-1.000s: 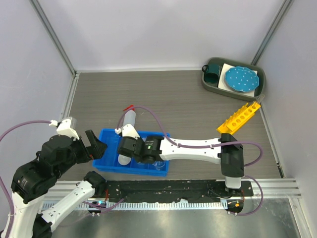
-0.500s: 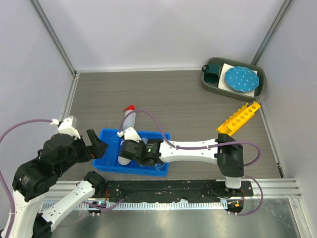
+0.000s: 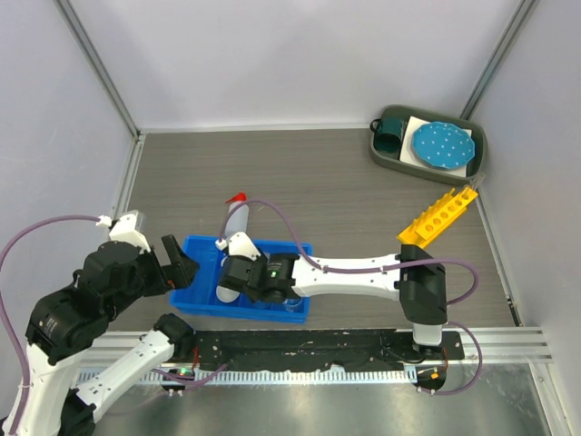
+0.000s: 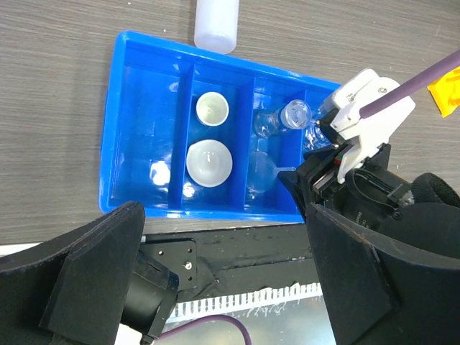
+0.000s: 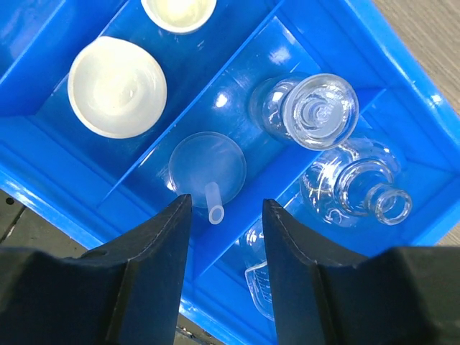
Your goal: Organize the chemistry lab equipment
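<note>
Table (image 3: 345,182): right pincer (image 5: 225,208) (ajar) over tray (image 5: 43,172)

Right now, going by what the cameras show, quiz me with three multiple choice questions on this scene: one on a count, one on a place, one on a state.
1. How many white round dishes lie in the blue tray?
A) two B) one C) four

2. Where is the yellow tube rack?
A) in the blue tray B) on the table beside the grey bin C) inside the grey bin

3. How does the white squeeze bottle sit?
A) upright in the blue tray B) upright on the table C) on its side, outside the tray

Answers:
1 A: a larger and a smaller dish share one compartment.
2 B: the rack lies on the bare tabletop at the right, just short of the bin.
3 C: its body stretches along the table, red nozzle pointing away from the tray.
</note>
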You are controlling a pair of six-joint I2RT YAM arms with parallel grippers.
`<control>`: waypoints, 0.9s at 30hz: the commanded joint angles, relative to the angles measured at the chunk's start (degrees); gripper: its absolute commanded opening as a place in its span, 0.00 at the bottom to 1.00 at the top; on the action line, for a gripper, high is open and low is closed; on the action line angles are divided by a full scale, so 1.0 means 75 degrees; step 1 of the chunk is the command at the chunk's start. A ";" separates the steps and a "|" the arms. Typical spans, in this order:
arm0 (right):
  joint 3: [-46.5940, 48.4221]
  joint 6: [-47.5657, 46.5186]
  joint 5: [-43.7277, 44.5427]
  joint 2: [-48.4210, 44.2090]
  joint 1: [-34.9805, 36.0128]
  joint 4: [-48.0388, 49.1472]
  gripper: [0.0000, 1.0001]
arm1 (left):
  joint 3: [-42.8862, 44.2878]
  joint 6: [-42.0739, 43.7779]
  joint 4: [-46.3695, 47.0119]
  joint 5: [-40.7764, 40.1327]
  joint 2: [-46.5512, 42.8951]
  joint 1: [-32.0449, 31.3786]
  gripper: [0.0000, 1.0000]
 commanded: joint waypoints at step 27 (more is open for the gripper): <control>0.6033 0.1063 -0.0260 0.3005 -0.2834 -0.1564 0.64 | 0.0062 0.0273 -0.0207 0.0059 0.0827 0.0030 1.00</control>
